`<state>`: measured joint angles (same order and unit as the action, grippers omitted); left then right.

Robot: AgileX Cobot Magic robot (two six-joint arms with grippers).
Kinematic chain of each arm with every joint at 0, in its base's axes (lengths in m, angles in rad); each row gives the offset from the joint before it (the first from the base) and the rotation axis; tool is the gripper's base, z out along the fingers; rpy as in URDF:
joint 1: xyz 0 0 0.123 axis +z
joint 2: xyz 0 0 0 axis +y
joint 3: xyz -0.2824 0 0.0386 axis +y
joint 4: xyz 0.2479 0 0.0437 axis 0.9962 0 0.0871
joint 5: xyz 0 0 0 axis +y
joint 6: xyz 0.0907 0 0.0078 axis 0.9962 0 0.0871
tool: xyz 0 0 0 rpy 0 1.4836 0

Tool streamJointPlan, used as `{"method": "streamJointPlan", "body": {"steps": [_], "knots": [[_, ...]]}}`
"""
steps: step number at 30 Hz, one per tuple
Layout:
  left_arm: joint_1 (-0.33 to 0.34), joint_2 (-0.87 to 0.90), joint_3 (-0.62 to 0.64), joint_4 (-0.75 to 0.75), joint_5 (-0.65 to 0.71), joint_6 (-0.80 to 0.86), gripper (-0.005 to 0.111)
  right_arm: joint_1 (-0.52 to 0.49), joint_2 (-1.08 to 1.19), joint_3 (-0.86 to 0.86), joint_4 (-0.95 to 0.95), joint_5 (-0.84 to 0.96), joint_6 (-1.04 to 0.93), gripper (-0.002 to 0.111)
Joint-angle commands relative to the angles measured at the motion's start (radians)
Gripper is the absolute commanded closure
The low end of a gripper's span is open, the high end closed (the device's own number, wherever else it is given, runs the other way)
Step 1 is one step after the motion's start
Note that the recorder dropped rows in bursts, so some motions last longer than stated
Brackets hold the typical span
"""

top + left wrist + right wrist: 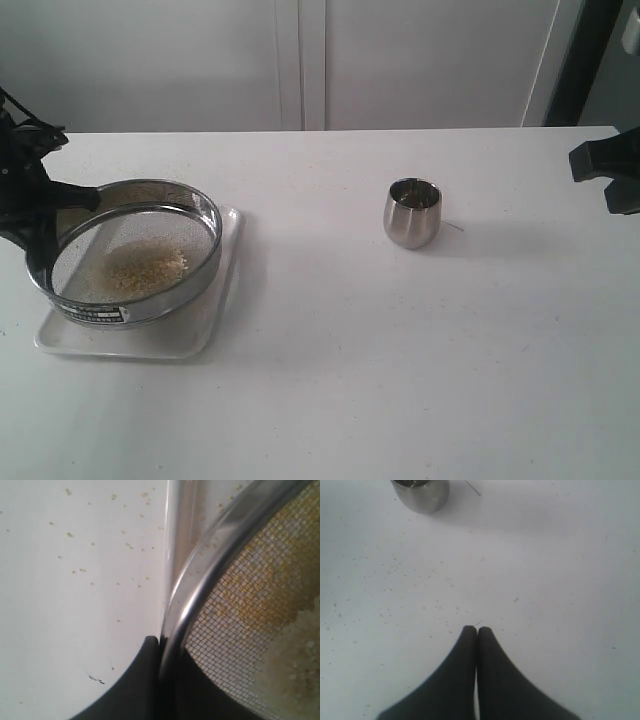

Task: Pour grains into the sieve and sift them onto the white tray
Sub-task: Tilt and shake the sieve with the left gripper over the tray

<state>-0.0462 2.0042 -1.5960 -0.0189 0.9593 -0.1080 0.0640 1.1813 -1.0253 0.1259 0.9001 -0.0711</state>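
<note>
The round steel-rimmed sieve (135,250) hangs tilted just over the white tray (215,320) at the left. My left gripper (40,235) is shut on the sieve's rim (200,580), one finger (135,685) outside the rim and the other inside, above the mesh. A heap of whitish-beige grains (148,268) lies on the mesh (300,650), with fine yellow grains (270,575) showing through it below. My right gripper (477,629) is shut and empty over bare table, at the exterior view's right edge (610,170).
A small rounded steel cup (412,212) stands upright right of the table's middle, also at the right wrist view's edge (422,495). Stray granules dot the white tabletop (385,580). Grey cabinet doors stand behind the table.
</note>
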Motion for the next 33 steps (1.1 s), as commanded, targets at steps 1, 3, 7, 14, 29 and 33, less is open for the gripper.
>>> {"method": "streamJointPlan", "body": {"steps": [1, 3, 7, 14, 29, 33], "knots": [[0.003, -0.030, 0.015, -0.048, -0.021, 0.000, 0.107, -0.005, -0.007, 0.004, -0.002, -0.012, -0.001, 0.108], [0.003, -0.030, 0.015, -0.048, -0.028, 0.000, 0.107, -0.005, -0.007, 0.004, -0.002, -0.012, -0.001, 0.108], [0.003, -0.030, 0.015, -0.048, -0.028, 0.009, 0.107, -0.005, -0.007, 0.004, -0.002, -0.012, -0.001, 0.108], [0.003, -0.025, 0.015, -0.050, -0.031, 0.048, 0.107, -0.005, -0.007, 0.004, -0.002, -0.014, -0.001, 0.108], [0.003, 0.025, -0.099, -0.025, 0.093, 0.008, 0.107, -0.005, -0.007, 0.004, -0.002, -0.014, -0.001, 0.108], [0.003, -0.024, -0.007, -0.042, -0.082, 0.014, 0.107, -0.005, -0.007, 0.004, -0.002, -0.014, -0.001, 0.108]]}}
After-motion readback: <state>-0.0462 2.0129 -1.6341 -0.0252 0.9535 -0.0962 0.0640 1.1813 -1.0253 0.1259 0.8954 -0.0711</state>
